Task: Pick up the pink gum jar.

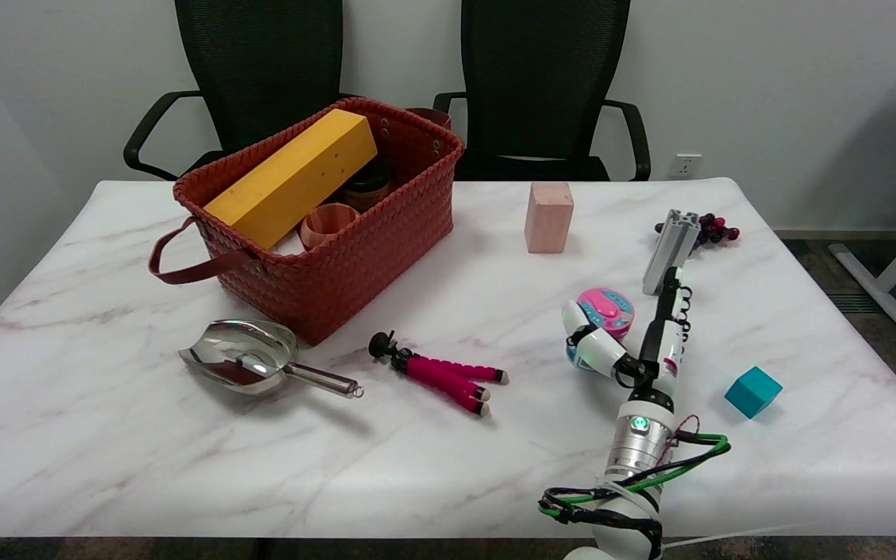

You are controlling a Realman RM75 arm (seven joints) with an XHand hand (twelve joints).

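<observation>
As seen from the head view: pink gum jar [606, 309] down on the marble tabletop [106, 435], right of centre, lid up, just in front of the aluminium profile [672, 250] and well apart from the teal cube [753, 391]. Right hand [638, 346] in from the lower right and straddling the jar: fingers [670, 311] spread wide, one thick white one curled round the jar's near-left side, the others stretched straight along its right. Holds nothing, by the look of it; cannot tell whether any pad actually touches the plastic. Likely trouble from here: closing unevenly, so that the curled side arrives first and shoves the round jar rightward or spins it out of the gap instead of trapping it. Also risks pinching too low or too near the front, letting a smooth, curved wall squirt away toward the profile and the dark grapes [716, 228] behind. Could clip the profile with the outstretched fingertips if pushed further forward. Lifting before a firm squeeze on both sides probably means a tilt and a drop back onto the tabletop. Nothing to fear from the pink-legged tripod [436, 373], scoop [250, 362] or red basket [323, 225]: all well off to the left.
</observation>
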